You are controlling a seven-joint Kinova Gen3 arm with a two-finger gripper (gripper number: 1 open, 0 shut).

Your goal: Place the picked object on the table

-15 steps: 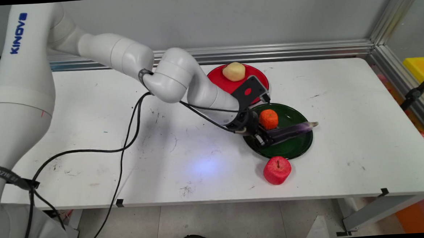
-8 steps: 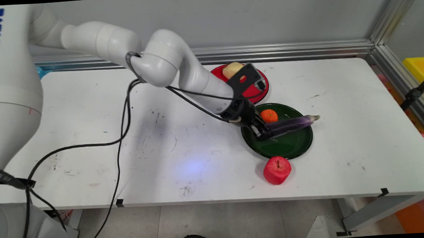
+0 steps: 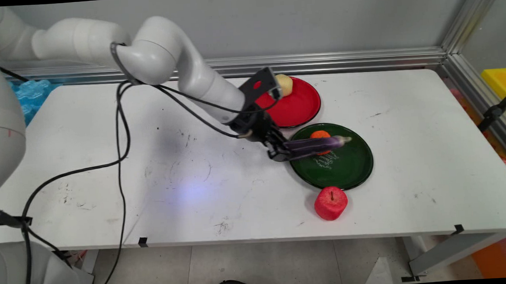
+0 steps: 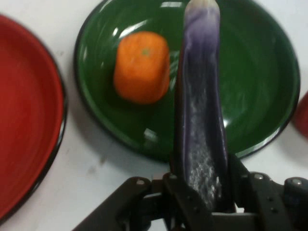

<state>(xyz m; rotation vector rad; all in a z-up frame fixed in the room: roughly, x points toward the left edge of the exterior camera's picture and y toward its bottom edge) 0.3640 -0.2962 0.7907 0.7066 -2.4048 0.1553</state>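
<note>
A white table (image 3: 105, 123) with scuff marks stands before a grey wall with an aluminium rail along the back edge. Over it, the black two-finger gripper (image 3: 281, 152) is clamped on the thick end of a long, slender purple eggplant (image 3: 316, 144), the fingers pressing on either side of it as the hand view confirms (image 4: 199, 185). The eggplant juts out roughly level from the jaws, its pale tip over the dark green round plate (image 3: 350, 171), and appears to hang clear of the plate surface, though contact at any point cannot be ruled out. Judged by its sheen, the eggplant has a smooth, glossy skin that could slip; held at one end, its length would tend to lever it downward, so a hold nearer the middle would be steadier. It holds straight in the grip, which suggests a stiff and fairly light body. Just behind the eggplant, an orange ridged mandarin-like fruit (image 3: 320, 134) sits on the green plate. Beyond the wrist lies a red round plate (image 3: 303, 102) carrying a pale yellow rounded fruit (image 3: 285, 84), partly hidden by the arm's camera mount. A red apple with a short stem (image 3: 330, 203) rests on the table just beside the green plate's near rim.
</note>
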